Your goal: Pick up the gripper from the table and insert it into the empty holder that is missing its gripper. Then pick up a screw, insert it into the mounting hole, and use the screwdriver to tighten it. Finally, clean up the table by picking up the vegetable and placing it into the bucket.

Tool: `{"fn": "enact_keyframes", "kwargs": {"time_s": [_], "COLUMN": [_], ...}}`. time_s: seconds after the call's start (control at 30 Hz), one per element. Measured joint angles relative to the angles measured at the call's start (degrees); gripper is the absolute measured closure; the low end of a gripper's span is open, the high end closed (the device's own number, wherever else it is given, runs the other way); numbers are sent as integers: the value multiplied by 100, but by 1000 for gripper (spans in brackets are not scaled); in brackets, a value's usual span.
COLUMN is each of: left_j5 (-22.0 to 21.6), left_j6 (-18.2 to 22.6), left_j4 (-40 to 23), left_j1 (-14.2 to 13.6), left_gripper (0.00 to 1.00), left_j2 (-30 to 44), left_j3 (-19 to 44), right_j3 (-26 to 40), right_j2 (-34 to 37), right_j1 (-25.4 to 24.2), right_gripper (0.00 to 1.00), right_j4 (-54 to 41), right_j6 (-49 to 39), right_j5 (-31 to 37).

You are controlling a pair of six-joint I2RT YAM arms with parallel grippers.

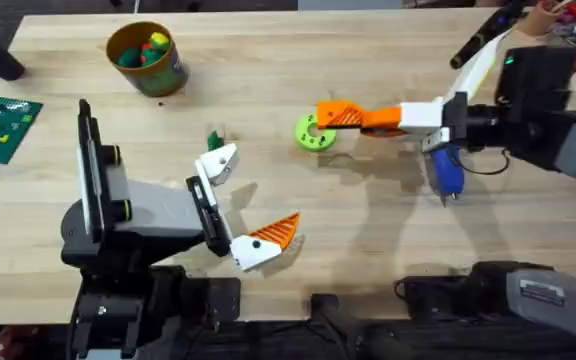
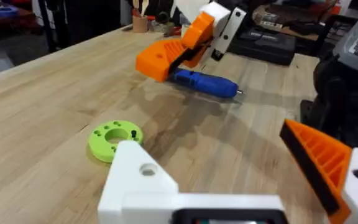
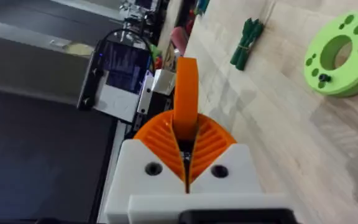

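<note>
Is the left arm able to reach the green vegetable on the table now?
Probably yes. The vegetable lies just beyond the left gripper, and bare table surrounds it. One finger lacks its orange pad, so grip may be poor.

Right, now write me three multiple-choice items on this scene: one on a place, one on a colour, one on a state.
1. Where is the blue pen-shaped screwdriver?
A. Hanging from a wall hook
B. Lying on the wooden table under the right arm
C. Standing upright in a cup

2. What colour is the flat round ring with holes?
A. Lime green
B. Red
C. Black

3. What state is the right gripper in?
A. Jaws open and empty
B. Jaws shut on an orange wedge-shaped plastic part
C. Jaws shut on a metal spoon

Answers:
1 B, it lies flat on the wood.
2 A, bright lime in every view.
3 B, the part sticks out from between its pads.
</note>
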Motion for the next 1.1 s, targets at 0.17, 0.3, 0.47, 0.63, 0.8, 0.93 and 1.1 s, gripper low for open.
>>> {"fn": "enact_keyframes", "kwargs": {"time_s": [0.17, 0.3, 0.47, 0.63, 0.8, 0.93, 1.1], "left_j5": [0, 0, 0, 0, 0, 0, -2], "left_j6": [0, 0, 0, 0, 0, 0, -2], "left_j4": [0, 0, 0, 0, 0, 0, 0], "left_j1": [0, 0, 0, 0, 0, 0, 0], "left_gripper": [14, 14, 14, 14, 15, 14, 14], "left_j2": [0, 0, 0, 0, 0, 0, 0], "left_j3": [0, 0, 0, 0, 0, 0, 0], "right_j3": [-2, -2, -2, -2, -134, -818, -1309], "right_j2": [196, 196, 196, 196, 196, 224, 223], "right_j1": [0, 0, 0, 0, 2, 0, 1], "right_gripper": [984, 985, 985, 985, 985, 985, 985], "right_j4": [24, 28, 26, 26, 853, 4217, 6509], "right_j6": [-309, -352, -348, -317, 149, 1752, 3980], "right_j5": [-326, -485, -540, -568, -549, -434, -361]}}
